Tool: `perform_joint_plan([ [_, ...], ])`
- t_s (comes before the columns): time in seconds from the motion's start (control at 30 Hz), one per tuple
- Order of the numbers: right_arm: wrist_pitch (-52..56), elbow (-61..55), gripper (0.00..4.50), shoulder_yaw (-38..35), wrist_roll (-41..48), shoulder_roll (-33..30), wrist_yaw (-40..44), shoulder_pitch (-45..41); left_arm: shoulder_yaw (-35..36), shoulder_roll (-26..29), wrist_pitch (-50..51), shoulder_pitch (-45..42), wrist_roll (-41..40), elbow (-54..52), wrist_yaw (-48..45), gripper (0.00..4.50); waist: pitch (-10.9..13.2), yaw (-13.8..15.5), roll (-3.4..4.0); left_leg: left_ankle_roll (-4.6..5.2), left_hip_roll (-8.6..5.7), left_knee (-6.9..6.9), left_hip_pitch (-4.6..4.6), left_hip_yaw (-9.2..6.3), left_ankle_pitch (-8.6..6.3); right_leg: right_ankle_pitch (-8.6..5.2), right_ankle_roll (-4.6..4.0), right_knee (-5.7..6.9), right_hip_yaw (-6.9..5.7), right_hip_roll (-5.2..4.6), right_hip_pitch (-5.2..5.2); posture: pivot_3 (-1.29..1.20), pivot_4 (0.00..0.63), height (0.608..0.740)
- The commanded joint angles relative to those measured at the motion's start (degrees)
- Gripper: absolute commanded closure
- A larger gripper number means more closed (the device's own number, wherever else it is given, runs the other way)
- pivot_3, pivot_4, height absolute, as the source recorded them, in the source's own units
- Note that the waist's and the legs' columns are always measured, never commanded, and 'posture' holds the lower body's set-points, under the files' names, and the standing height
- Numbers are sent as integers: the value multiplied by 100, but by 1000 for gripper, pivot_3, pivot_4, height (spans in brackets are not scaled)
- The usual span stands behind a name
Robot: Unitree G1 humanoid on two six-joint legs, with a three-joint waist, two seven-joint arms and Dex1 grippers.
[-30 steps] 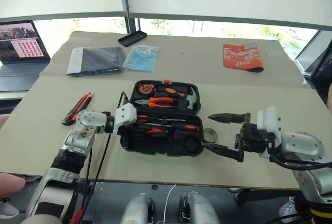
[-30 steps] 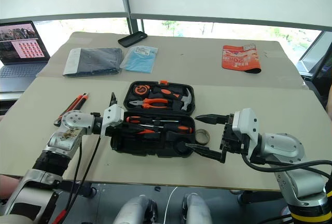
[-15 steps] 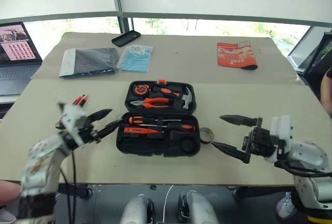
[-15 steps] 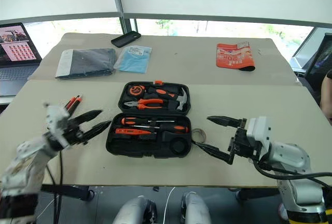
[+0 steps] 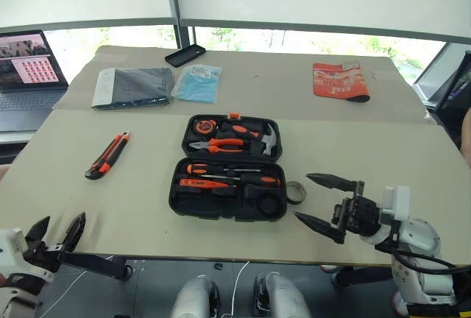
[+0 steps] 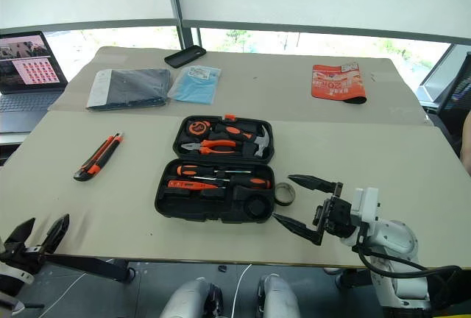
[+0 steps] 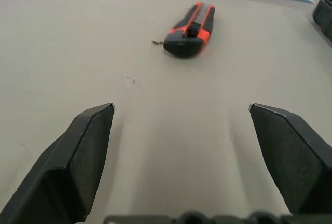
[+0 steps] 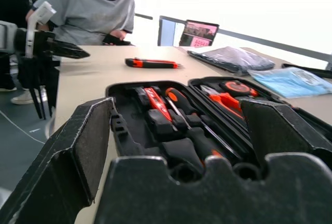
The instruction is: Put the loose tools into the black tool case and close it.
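Beige table (image 5: 66,185), open black tool case (image 5: 228,199) mid-surface, screwdrivers seated. Utility knife (image 5: 107,154) lying loose left of case, long axis running away from left gripper (image 5: 56,232), dead ahead in left wrist view; jaws wide, empty. Right gripper (image 5: 321,202) wide, empty, beside tape roll (image 5: 294,191). Right wrist view adds seated person beyond.

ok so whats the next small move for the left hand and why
Probably reach the open left hand forward to the utility knife. The knife lies loose on the table, left of the open tool case, and the left wrist view shows it straight ahead between the spread fingers.
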Motion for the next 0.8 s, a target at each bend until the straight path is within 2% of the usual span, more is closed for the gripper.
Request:
perform_joint_plan([
  [0.03,183,-427,0,179,132,30,-199,-136,-56,431,722,-583,-203,-260,697,21,0,11,0,0,0,0,-1,0,0,1,2,0,-1,1,1,0,150,740],
  [0.13,330,-510,0,309,139,87,-436,-384,-347,1114,1899,-1512,-430,-101,1144,21,-1,69,-9,-8,0,1,-5,-2,6,18,30,7,-7,9,2,0,150,740],
  [0.23,398,-519,0,406,122,93,-498,-526,-696,1665,2479,-2230,-330,423,1109,21,-3,61,-7,-10,-1,0,-4,1,8,20,31,7,-5,28,4,0,150,740],
  [0.3,412,-528,0,471,106,115,-535,-605,-1022,1958,2739,-2833,-248,981,958,21,-3,27,-5,-8,-3,-3,-3,14,8,20,30,8,-3,42,0,0,150,740],
  [0.4,422,-567,0,598,86,147,-549,-689,-1916,2417,2895,-3929,386,2303,722,21,-2,2,-6,-8,-6,-4,-10,22,43,16,25,5,-11,57,-5,0,150,740],
  [0.6,507,-685,0,663,123,67,-575,-704,-3070,2537,3221,-5765,1273,4330,504,21,1,-20,-12,-9,-9,-4,-15,34,43,17,27,3,-17,55,-7,0,150,740],
  [0.73,521,-808,0,664,135,21,-608,-595,-3444,2408,3011,-6389,1677,5219,260,21,1,-44,-12,-8,-13,-4,-10,37,43,17,27,8,-14,51,-5,0,150,740],
  [0.8,507,-832,0,631,140,-24,-599,-560,-3538,2410,2945,-6465,1880,5425,270,543,0,-59,-12,-8,-12,-4,-7,38,43,17,26,11,-12,50,-6,0,150,740],
])
